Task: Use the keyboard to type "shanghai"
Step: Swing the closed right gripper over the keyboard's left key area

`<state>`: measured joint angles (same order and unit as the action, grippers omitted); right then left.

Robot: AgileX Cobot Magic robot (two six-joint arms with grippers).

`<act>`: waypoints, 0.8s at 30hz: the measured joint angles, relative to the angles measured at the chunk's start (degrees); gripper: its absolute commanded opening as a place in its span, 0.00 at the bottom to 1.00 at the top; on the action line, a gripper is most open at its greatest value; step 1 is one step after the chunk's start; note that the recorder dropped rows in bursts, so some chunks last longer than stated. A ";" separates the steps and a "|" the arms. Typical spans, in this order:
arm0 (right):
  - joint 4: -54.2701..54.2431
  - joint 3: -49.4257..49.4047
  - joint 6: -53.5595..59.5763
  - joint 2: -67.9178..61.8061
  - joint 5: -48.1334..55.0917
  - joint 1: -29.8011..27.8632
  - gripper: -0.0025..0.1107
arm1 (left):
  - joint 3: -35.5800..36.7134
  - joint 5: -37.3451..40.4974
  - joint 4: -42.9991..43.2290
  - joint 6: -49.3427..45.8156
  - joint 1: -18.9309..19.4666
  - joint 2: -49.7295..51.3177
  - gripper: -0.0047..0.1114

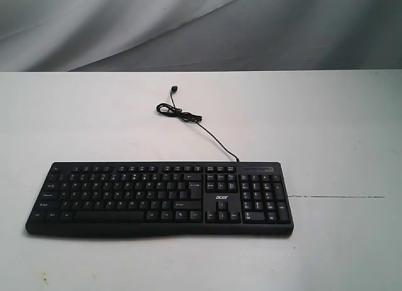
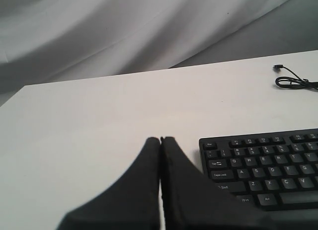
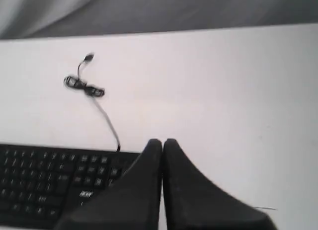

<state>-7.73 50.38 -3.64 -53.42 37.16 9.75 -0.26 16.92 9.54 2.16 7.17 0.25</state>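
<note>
The black keyboard lies flat on the white table, number pad to the right, its thin cable coiled behind it. Neither arm shows in the exterior view. In the left wrist view my left gripper is shut with nothing between its fingers, hovering beside the keyboard's Esc corner. In the right wrist view my right gripper is shut and empty too, above the table just off the number-pad end of the keyboard.
The cable's plug rests on the table behind the keyboard. A thin dark line runs across the table right of the keyboard. Grey draped cloth forms the backdrop beyond the table's far edge.
</note>
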 measured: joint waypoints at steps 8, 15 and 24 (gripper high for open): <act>-6.38 10.09 4.00 -21.41 -1.88 18.11 0.02 | 0.00 0.00 0.00 0.00 0.00 0.00 0.04; -10.40 25.96 9.51 -33.96 2.07 23.95 0.02 | 0.00 0.00 0.00 0.00 0.00 0.00 0.04; -10.61 34.06 10.71 -44.04 5.09 28.09 0.02 | 0.00 0.00 0.00 0.00 0.00 0.00 0.04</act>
<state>-18.34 84.45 7.06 -97.46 42.25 37.84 -0.26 16.92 9.54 2.16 7.17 0.25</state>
